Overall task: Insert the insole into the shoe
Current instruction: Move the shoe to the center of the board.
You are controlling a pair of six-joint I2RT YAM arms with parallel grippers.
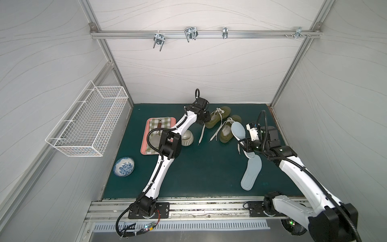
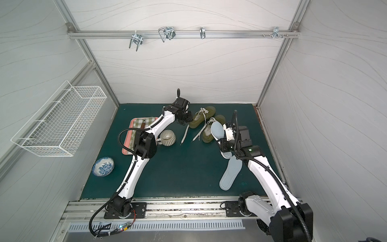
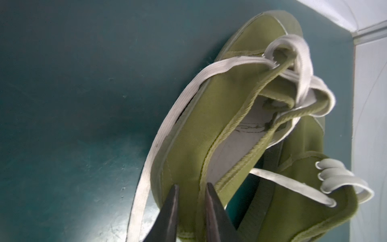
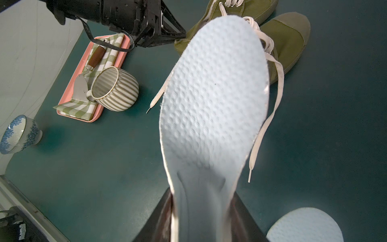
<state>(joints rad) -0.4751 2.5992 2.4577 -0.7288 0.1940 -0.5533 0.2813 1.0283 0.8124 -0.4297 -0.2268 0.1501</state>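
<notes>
A: So where's the insole (image 4: 213, 100) at?
B: Clamped by its heel in the right gripper (image 4: 201, 222), toe aimed at the far olive shoe (image 3: 188, 136). The left gripper (image 3: 191, 201) has its jaws at an olive shoe's heel, can't tell if they're pinching.

The left arm (image 1: 156, 174) and the right arm (image 1: 297, 167) look alike: long white shells joined by bulky black knuckles. A ribbed black hose (image 1: 148, 139) loops out well behind the left pincer (image 3: 192, 185), and a similar one (image 1: 262, 119) arches up just behind the right pincer (image 4: 203, 191). Thin black cables run along the white shells, tied down at intervals. The left pincer's fingers (image 3: 167, 213) are dark, flat wedges narrowing to the tip. The right pincer's fingers (image 4: 163, 215) look dark and brownish. At the end farthest from each pincer, a black plate (image 1: 163, 207) with screws carries the arm.
</notes>
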